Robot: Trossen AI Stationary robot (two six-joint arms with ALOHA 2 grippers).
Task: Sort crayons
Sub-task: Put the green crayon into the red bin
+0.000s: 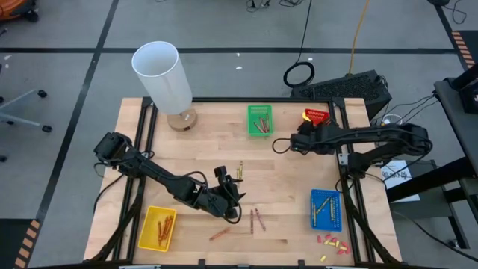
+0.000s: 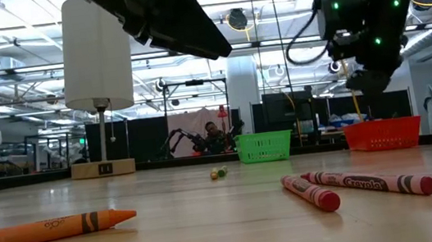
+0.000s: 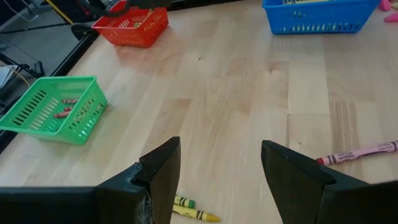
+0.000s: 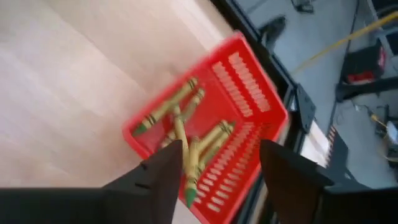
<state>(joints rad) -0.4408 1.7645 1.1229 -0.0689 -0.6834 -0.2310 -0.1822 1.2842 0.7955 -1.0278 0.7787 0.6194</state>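
Just below the right pincer [image 4: 214,165], fingers spread apart and empty, sits the red basket [image 4: 249,81] with several olive-yellow crayons [image 4: 166,107] heaped inside, one lying between the fingertips. Left pincer [image 3: 221,171] hovers over mid-counter [image 3: 249,93], fingers also apart, gripping nothing; two yellow crayons [image 3: 189,208] lie just beneath it, a red crayon [image 3: 357,152] off to one side, green basket [image 3: 56,109] and blue basket [image 3: 317,15] farther ahead.

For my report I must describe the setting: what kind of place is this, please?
Probably a robotics lab or workshop hall. A wooden table with two robot arms stands on a grey floor marked with black tape, cables trail on the floor, and exposed ceiling beams and other equipment show behind.
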